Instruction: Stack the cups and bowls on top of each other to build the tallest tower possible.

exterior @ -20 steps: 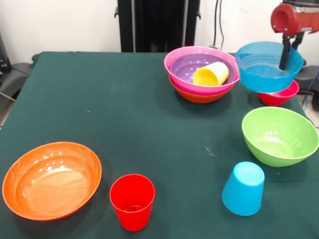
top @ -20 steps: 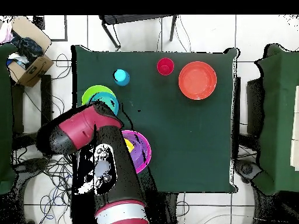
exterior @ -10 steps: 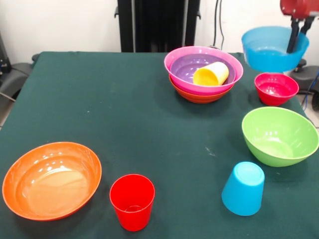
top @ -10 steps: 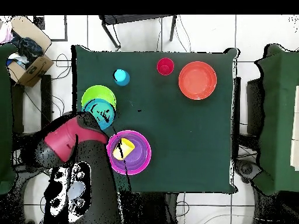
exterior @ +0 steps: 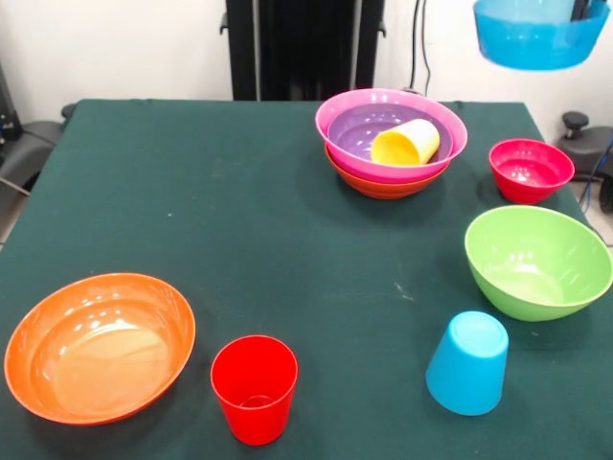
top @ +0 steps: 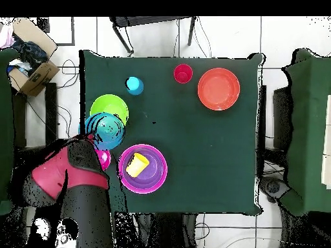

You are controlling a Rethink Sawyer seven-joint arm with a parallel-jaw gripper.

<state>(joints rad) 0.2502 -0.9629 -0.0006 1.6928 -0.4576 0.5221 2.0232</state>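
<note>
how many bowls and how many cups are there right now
Bowls: 7 – orange bowl, lime green bowl, crimson bowl, blue bowl held up in the air, and the nested purple bowl, magenta bowl, second orange bowl.
Cups: 3 – red cup, light blue cup, yellow cup.
Total: 10

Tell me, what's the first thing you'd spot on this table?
A blue bowl hangs high in the air at the top right of the front view, lifted off the table. Below it the tower of orange, magenta and purple bowls holds a tipped yellow cup. A big orange bowl sits alone front left.
</note>
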